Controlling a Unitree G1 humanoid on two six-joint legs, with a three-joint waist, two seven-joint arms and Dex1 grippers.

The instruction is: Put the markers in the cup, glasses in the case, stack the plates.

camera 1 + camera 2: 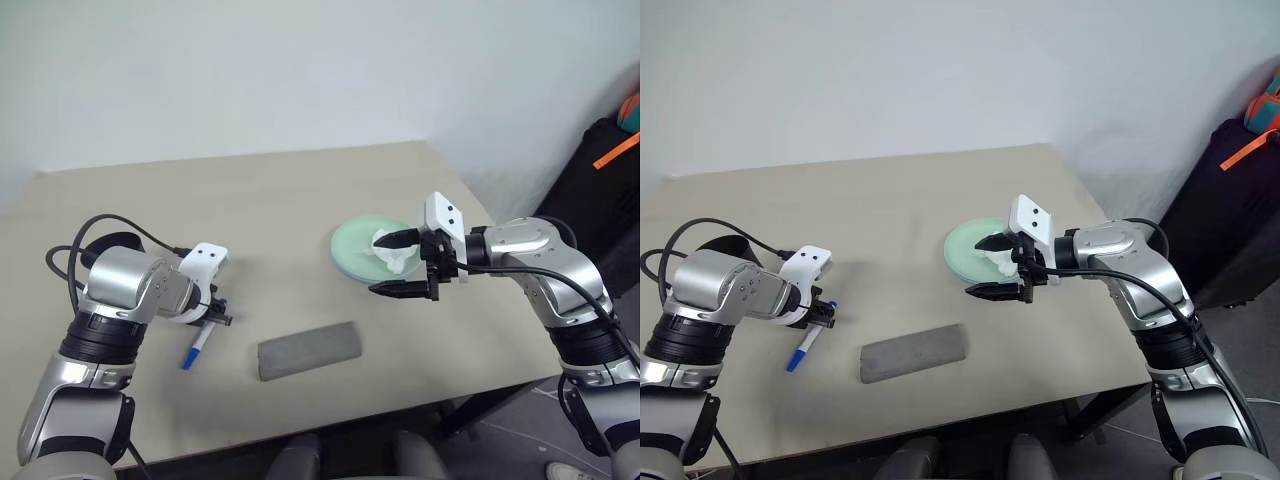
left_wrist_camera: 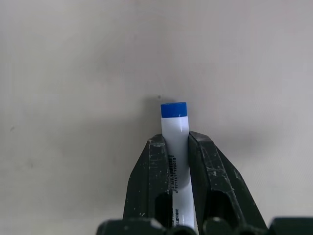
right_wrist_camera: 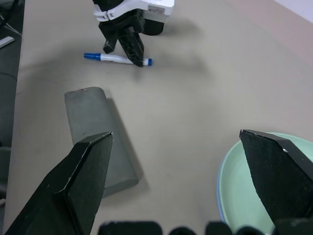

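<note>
The table (image 1: pixel 300 190) is being used as the work surface, and everything of the task is being kept toward its near half, within reach of both arms. The plates (image 1: pixel 352 243) are being seen at about two o'clock from the table's middle; the mint green one is lying on top, with a thin blue edge showing under it in the right wrist view, so the stacking is judged done. A crumpled white tissue (image 1: pixel 396 258) is resting on the green plate. The case (image 1: pixel 308 351) is lying shut at about six o'clock, near the front edge; the glasses are not being made out, and the black cup is partly hidden behind the left arm.

The right gripper (image 1: pixel 402 264) is being held above the plates' near rim, its jaws spread wide and empty, probably being parked there while the other arm works.

The left gripper (image 2: pixel 176 152) is being pointed steeply down at about eight o'clock, its two fingers (image 2: pixel 146 171) clamped on the white barrel of the blue-capped marker (image 1: pixel 196 350), close to its blue end. The marker is lying flat on the table, gripped near one end probably so that it can be tipped upright for the cup.
</note>
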